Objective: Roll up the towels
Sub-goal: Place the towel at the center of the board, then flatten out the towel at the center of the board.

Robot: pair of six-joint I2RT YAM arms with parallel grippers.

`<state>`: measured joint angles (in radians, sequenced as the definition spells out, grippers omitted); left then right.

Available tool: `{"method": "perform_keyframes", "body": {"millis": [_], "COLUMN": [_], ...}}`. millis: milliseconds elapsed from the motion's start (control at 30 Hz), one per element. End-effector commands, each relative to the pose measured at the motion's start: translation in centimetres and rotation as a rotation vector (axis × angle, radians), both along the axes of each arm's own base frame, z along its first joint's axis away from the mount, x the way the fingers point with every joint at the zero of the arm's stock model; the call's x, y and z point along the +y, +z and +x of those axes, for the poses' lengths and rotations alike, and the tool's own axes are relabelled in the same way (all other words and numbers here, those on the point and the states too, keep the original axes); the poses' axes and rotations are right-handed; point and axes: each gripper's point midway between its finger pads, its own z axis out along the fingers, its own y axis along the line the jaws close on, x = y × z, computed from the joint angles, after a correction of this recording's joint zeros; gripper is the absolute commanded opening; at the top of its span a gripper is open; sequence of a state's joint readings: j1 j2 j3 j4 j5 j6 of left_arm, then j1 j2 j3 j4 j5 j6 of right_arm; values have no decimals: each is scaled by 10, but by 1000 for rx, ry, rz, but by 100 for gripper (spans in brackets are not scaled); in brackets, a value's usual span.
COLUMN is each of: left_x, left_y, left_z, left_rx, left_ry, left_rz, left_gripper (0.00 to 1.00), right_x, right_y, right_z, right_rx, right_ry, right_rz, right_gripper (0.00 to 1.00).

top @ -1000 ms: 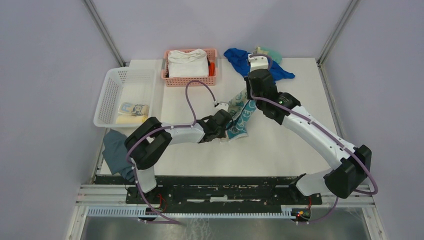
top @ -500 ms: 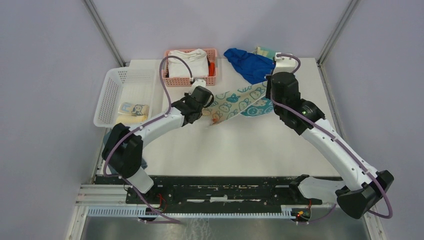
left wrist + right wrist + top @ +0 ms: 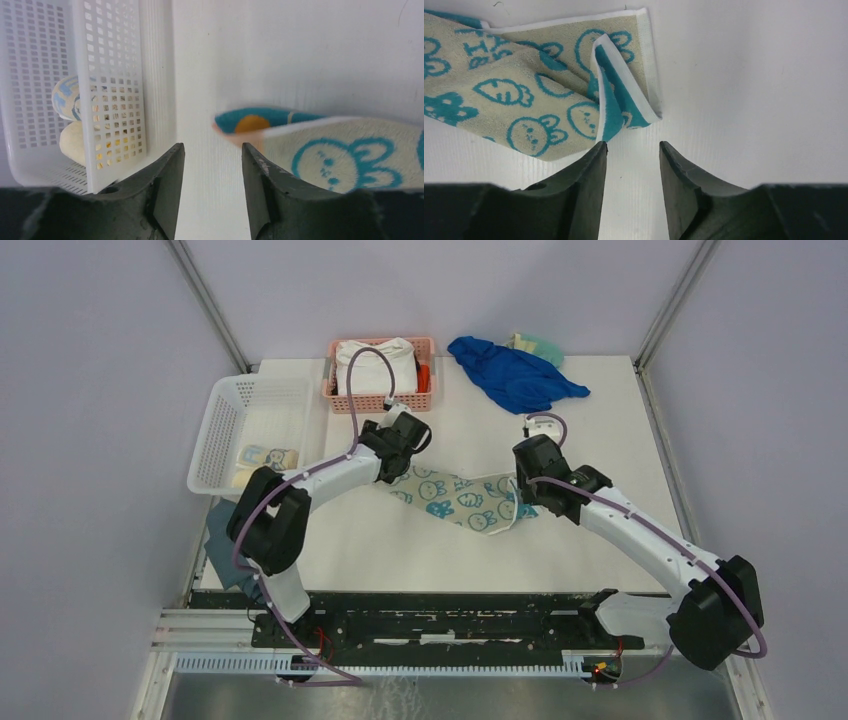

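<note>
A pale towel (image 3: 455, 498) printed with teal rabbit faces lies spread across the middle of the table. Its right end (image 3: 624, 95) is folded over on itself. My left gripper (image 3: 398, 462) hangs open over the towel's left corner (image 3: 280, 125), with only bare table between its fingers (image 3: 212, 147). My right gripper (image 3: 522, 502) stands open just off the towel's right end, nothing in it (image 3: 633, 145). Two rolled towels, one patterned (image 3: 266, 456) and one yellow (image 3: 260, 479), lie in the white basket (image 3: 225, 420).
A pink basket (image 3: 345, 400) at the back holds a thick white folded cloth (image 3: 375, 362). A blue cloth (image 3: 515, 375) and a greenish one (image 3: 537, 343) lie at the back right. A dark grey-blue cloth (image 3: 232, 540) hangs at the table's left edge.
The towel was held up and stretched between both shut grippers. It now lies on the table, both grippers have opened and let go, and only my right arm has come lower.
</note>
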<state>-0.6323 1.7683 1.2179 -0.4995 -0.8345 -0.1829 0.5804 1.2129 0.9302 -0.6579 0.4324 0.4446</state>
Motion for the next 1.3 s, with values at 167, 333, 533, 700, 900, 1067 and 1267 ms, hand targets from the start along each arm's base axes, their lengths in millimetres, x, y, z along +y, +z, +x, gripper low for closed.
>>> {"method": "perform_keyframes", "body": {"millis": [167, 333, 533, 700, 900, 1067, 1267], "left_x": [-38, -56, -34, -29, -27, -33, -35], "left_y": [47, 20, 5, -7, -35, -46, -65], "left_z": [5, -38, -47, -44, -41, -34, -33], "left_rx": [-109, -51, -31, -9, 30, 48, 83], "left_ry": [-30, -79, 4, 45, 127, 140, 171], "left_rz": [-208, -475, -738, -868, -1014, -1032, -1027], "left_gripper": [56, 56, 58, 59, 60, 60, 60], "right_x": [-4, -11, 4, -13, -11, 17, 28], "right_y": [13, -11, -13, -35, -59, -72, -76], "right_z": [18, 36, 78, 107, 110, 99, 84], "right_rx": [-29, 43, 58, 93, 179, 262, 306], "right_ry": [-19, -90, -117, -182, -134, -33, 2], "right_rz": [5, 138, 241, 175, 180, 292, 361], "right_gripper": [61, 62, 61, 60, 59, 58, 58]}}
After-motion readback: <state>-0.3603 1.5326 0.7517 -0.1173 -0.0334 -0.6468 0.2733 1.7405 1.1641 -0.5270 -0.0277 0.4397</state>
